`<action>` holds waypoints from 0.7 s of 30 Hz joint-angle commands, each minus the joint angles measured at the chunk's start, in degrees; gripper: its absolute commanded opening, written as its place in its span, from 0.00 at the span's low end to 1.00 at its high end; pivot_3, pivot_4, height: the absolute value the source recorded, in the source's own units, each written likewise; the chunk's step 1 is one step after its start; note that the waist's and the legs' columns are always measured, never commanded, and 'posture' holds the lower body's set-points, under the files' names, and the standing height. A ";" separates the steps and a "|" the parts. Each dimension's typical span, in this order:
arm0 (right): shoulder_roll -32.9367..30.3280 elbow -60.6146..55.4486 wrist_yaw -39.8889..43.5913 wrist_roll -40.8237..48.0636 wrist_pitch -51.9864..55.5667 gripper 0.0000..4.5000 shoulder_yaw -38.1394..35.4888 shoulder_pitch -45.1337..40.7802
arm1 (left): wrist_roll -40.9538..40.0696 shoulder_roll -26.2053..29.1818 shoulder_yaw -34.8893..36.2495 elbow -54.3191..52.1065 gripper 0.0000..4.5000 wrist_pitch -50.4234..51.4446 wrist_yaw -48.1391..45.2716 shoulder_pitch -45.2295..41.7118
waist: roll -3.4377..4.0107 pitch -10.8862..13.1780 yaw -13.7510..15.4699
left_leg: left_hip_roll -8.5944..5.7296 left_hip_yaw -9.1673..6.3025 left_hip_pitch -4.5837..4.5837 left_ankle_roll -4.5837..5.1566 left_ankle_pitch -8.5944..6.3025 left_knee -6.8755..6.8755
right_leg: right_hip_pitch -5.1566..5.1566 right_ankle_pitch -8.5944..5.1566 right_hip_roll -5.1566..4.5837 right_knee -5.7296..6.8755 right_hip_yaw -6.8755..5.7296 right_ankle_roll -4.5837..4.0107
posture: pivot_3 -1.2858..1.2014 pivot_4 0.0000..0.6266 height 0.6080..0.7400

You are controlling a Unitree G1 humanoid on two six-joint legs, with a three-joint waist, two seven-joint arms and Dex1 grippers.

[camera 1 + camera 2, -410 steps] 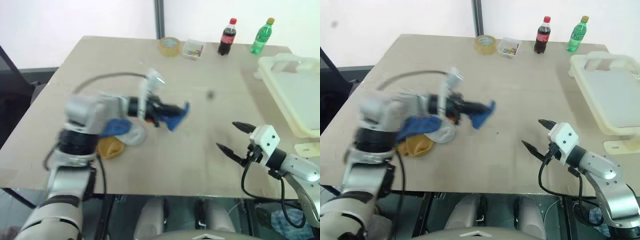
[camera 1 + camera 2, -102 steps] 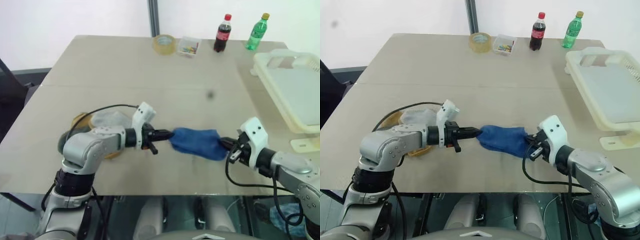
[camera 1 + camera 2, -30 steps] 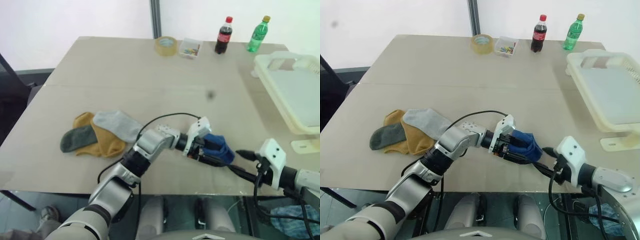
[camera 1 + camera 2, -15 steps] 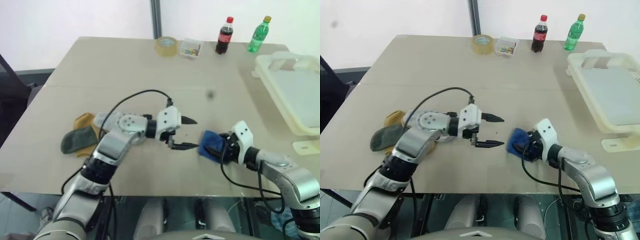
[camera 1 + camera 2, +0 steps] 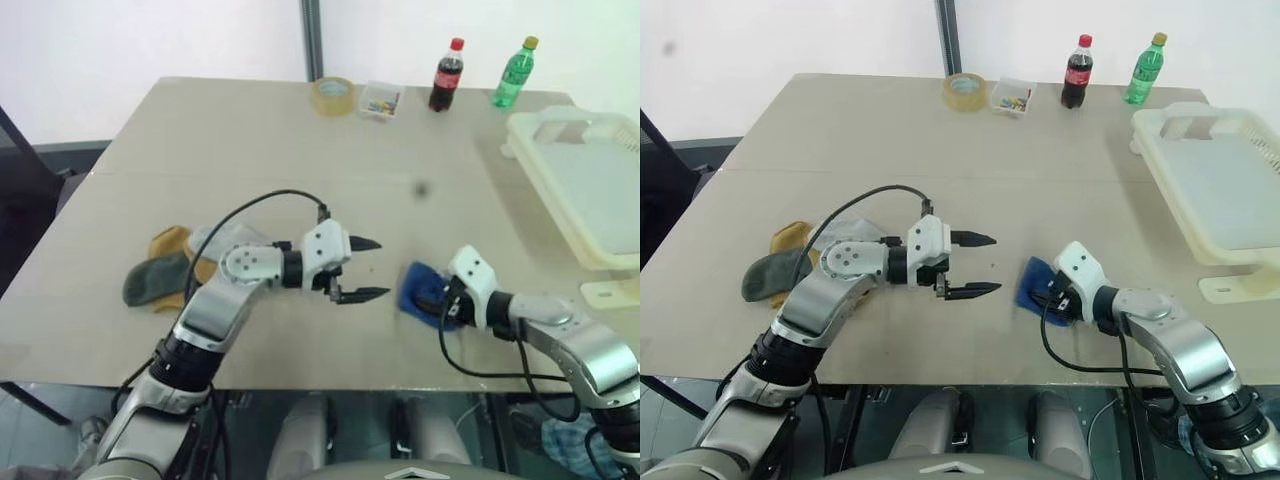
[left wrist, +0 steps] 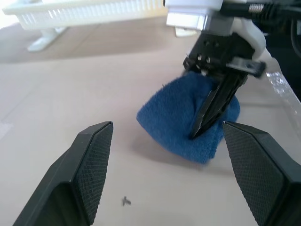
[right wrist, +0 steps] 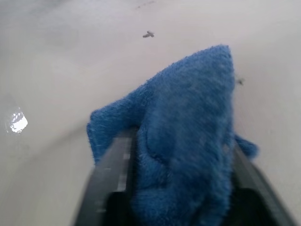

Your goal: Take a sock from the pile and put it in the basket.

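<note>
The big change is a handover: earlier the left claw point(image 5: 368, 268) held the blue sock point(image 5: 416, 288), and now this claw stands empty with its two fingers spread wide, pulled back toward the middle of the table point(image 5: 250, 140) and pointing at the sock across a bare gap. The right claw point(image 6: 210, 111) has come in from the other side and has closed on the sock — in the right wrist view the blue cloth is bunched between its two fingers, and in the left wrist view one dark finger presses into the top of the fabric. The sock lies crumpled on the table near the front edge, not lifted as far as I can tell.

For the task this means, I think, that the pick from the pile point(image 5: 175, 272) is done and the carrying falls to the right arm. The basket point(image 5: 590, 190) is at the far right of the table, well apart from the sock, so a long reach to the right is needed. The grip takes only a fold of the cloth — it could slip during the lift.

Behind, two bottles point(image 5: 445, 75), a tape roll point(image 5: 332, 95) and a small clear box point(image 5: 381, 100) stand at the far edge.
</note>
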 commanded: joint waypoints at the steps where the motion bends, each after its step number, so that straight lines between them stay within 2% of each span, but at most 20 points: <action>1: 5.27 3.53 -3.67 4.45 2.41 0.08 -7.67 -1.49 | -0.83 -2.70 2.14 0.32 0.88 -2.08 2.32 -1.41 | -0.02 -0.01 -0.06 | 0.01 0.00 0.00 0.00 0.00 0.01 | 0.00 0.00 0.01 0.00 0.00 0.00 | 0.52 0.24 1.00; 4: 11.85 6.26 -9.20 11.18 3.59 0.08 -18.57 -8.82 | -2.13 -5.69 3.36 1.70 0.88 -2.06 3.83 -3.10 | 0.07 0.07 -0.26 | 0.02 0.06 -0.06 0.00 0.00 0.04 | -0.07 0.09 0.03 0.04 0.06 0.12 | 0.52 0.24 1.00; 6: 13.76 10.32 -13.29 14.02 3.31 0.08 -25.22 -16.15 | -2.22 -8.20 4.10 2.62 0.88 -2.31 5.73 -4.88 | 0.26 0.18 -0.21 | 0.04 0.12 -0.07 0.00 0.00 0.03 | -0.11 0.14 0.07 0.06 0.11 0.19 | 0.52 0.24 1.00; 10: 10.90 28.92 -22.28 11.09 -2.53 0.08 -34.10 -34.31 | -0.77 -13.48 4.57 5.95 0.88 -4.04 10.27 -9.05 | 0.32 0.22 -0.01 | -0.02 0.14 -0.15 0.00 0.01 0.00 | -0.21 0.17 0.08 0.08 0.13 0.21 | 0.52 0.24 1.00; 12: 7.16 43.37 -25.52 7.42 -7.94 0.08 -35.65 -43.58 | 0.78 -16.02 4.40 8.00 0.88 -5.54 12.67 -11.04 | 0.38 0.26 0.22 | -0.12 0.20 -0.19 0.00 0.01 -0.01 | -0.21 0.17 0.08 0.04 0.14 0.21 | 0.52 0.24 1.00; 16: 0.74 71.46 -29.37 -1.28 -20.96 0.08 -32.85 -57.64 | 2.21 -19.25 4.03 11.21 0.88 -8.17 14.92 -13.43 | 0.39 0.26 -0.18 | -0.16 0.58 -0.23 0.01 0.01 -0.19 | -0.35 0.17 0.09 -0.08 0.31 0.22 | 0.52 0.24 1.00; 20: -1.84 91.04 -29.64 -4.03 -29.20 0.08 -33.52 -64.27 | 3.27 -21.05 3.71 12.62 0.88 -9.24 16.26 -14.27 | 0.40 0.27 -1.04 | -0.11 1.05 -0.20 -0.17 0.11 -0.53 | -0.51 0.17 0.19 -0.21 0.65 0.23 | 0.52 0.24 1.00; 21: -2.19 93.51 -28.39 -4.38 -30.19 0.15 -33.65 -64.76 | 3.52 -21.42 3.70 12.77 0.88 -9.47 16.59 -14.30 | 0.40 0.27 -1.22 | -0.09 1.16 -0.20 -0.19 0.12 -0.65 | -0.57 0.17 0.19 -0.28 0.70 0.23 | 0.52 0.24 1.00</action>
